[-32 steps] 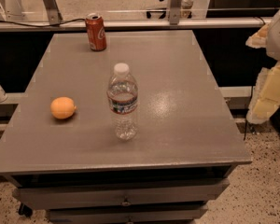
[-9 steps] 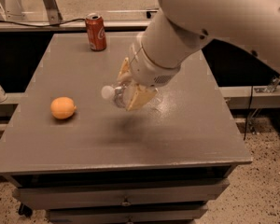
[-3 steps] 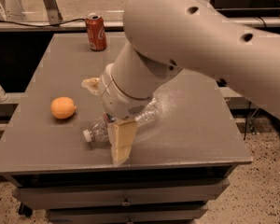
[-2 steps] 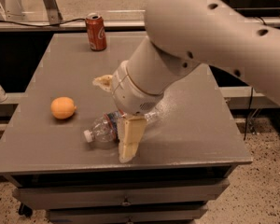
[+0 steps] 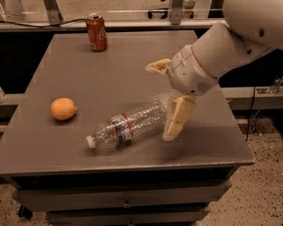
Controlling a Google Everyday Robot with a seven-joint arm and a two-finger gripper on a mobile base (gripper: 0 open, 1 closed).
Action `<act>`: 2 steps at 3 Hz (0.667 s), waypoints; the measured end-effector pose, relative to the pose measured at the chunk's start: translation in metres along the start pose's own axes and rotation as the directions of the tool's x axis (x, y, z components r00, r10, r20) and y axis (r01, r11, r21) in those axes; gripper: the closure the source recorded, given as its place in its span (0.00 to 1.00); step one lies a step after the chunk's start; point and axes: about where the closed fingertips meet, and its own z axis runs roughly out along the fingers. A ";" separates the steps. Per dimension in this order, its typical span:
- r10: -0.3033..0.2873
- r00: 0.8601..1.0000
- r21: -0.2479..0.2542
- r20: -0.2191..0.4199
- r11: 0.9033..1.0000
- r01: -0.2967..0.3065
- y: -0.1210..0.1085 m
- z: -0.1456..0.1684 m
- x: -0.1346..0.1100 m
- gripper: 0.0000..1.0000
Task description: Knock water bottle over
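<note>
We found the water bottle (image 5: pixel 127 125) lying on its side on the grey counter (image 5: pixel 132 65), in the front half and roughly midway across. Its white cap (image 5: pixel 90 141) pointed toward the front left corner, and its base pointed right and slightly toward the back. The red, white and blue label band (image 5: pixel 120 128) sat nearer the cap than the base. The body was clear and ribbed.

The gripper (image 5: pixel 169 92) hung over the right half of the counter, at the end of a thick white arm (image 5: pixel 236 36) that entered from the upper right. Its 2 tan fingers were spread wide apart and pinched nothing. 1 finger (image 5: pixel 158 66) reached left, on the far side of the bottle's base end. The other finger (image 5: pixel 178 119) slanted down toward the front, with its tip close to the counter surface. This lower finger stood just beside the base of the bottle. We could not tell whether the 2 touched.

1 orange (image 5: pixel 63 108) rested on the left part of the counter, near the bottle's cap end but apart from it. 1 red soda can (image 5: pixel 96 32) stood upright at the back edge, left of centre, well apart from both the bottle and the gripper.

Below the counter top we noted drawer fronts (image 5: pixel 127 204). A speckled floor (image 5: pixel 269 182) showed to the right.
</note>
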 end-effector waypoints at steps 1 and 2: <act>0.060 0.998 0.061 -0.025 0.996 -0.058 -0.017 -0.046 0.043 0.00; 0.081 0.996 0.135 -0.045 0.988 -0.074 -0.032 -0.094 0.064 0.00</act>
